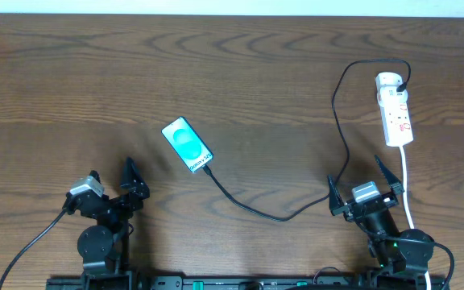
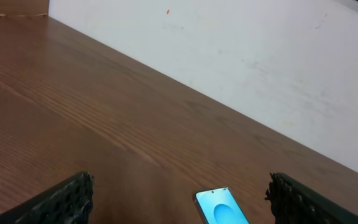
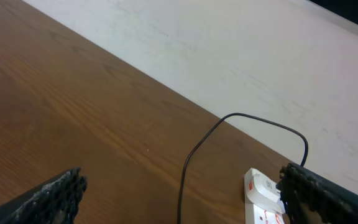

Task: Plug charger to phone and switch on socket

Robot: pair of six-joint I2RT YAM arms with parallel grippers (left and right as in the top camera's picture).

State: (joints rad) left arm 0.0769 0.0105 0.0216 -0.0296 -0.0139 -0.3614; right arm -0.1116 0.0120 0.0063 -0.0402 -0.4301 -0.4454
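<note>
The phone (image 1: 188, 145) lies flat and slanted at mid-table, its teal screen up. The charger (image 1: 284, 216), a thin black cable, runs from the phone's lower right end across the table, then loops up to the far end of the white socket (image 1: 395, 109) at the right. The cable's tip meets the phone's edge; I cannot tell if it is seated. My left gripper (image 1: 111, 171) is open near the front left, short of the phone (image 2: 222, 208). My right gripper (image 1: 359, 179) is open below the socket (image 3: 263, 196), with the charger (image 3: 191, 158) on the table ahead of it.
The socket's white lead (image 1: 407, 189) runs down toward the front edge, right beside my right arm. A pale wall (image 2: 260, 68) rises behind the table's far edge. Bare brown wood (image 1: 71, 89) fills the left and back of the table.
</note>
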